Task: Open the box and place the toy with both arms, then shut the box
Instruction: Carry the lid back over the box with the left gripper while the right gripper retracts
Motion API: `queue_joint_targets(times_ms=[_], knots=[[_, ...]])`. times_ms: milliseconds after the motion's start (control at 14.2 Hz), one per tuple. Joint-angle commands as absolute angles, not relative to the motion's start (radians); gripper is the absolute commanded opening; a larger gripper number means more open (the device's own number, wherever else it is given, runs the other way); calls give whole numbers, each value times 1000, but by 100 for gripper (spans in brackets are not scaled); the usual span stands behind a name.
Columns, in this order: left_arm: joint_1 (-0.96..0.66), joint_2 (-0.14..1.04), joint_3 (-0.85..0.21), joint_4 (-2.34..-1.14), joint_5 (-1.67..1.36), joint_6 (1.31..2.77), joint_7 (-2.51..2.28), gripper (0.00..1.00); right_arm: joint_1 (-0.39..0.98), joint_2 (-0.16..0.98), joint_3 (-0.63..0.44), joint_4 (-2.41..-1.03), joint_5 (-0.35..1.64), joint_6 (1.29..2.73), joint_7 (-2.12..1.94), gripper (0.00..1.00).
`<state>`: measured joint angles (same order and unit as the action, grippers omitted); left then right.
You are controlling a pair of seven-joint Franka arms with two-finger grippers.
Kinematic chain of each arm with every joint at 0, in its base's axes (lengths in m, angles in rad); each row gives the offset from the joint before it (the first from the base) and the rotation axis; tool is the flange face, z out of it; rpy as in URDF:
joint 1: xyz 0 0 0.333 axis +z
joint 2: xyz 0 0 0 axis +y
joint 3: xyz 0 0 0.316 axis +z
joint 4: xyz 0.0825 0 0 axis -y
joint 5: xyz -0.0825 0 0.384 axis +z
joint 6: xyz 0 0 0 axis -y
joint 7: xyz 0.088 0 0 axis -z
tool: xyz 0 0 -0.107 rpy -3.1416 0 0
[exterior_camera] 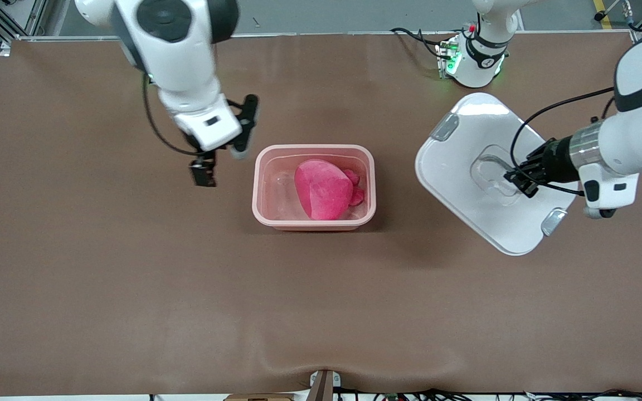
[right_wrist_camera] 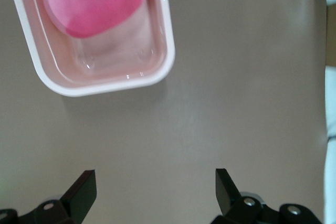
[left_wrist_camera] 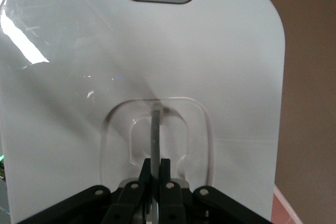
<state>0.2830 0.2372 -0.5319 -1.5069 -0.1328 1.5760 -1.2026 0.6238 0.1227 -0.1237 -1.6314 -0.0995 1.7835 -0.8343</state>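
Pictured mid-frame in the open box [exterior_camera: 314,187]: the toy [exterior_camera: 324,189]. At right, left gripper [exterior_camera: 516,181] clamped on lid [exterior_camera: 466,150] handle; at upper left, right gripper [exterior_camera: 222,161] fingers apart over tabletop [exterior_camera: 131,278].

One pale pink box [exterior_camera: 314,221], one white lid [exterior_camera: 466,139] with two grey clips, one pink toy [exterior_camera: 324,189], two arms, two grippers, all at one counter [exterior_camera: 131,278].
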Motion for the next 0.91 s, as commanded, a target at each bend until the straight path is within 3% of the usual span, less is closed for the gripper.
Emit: queue_joint_targets(times_ms=[0,281,561,842], knots=[[220,232,-532,-1506,-149,1630,-1360,0,507,69,-109,-1638,-55,1708,-734,100],[131,255,-532,-1506,-140,1718,-1556,0,370,9,-91,-1637,-54,1654,-487,100],[34,290,-531,-1508,-109,1813,-1738,0,112,-12,24,-1631,14,1632,-340,100],[-50,325,-531,-1509,-48,1877,-1893,0,-15,-12,52,-1614,18,1641,-290,100]])
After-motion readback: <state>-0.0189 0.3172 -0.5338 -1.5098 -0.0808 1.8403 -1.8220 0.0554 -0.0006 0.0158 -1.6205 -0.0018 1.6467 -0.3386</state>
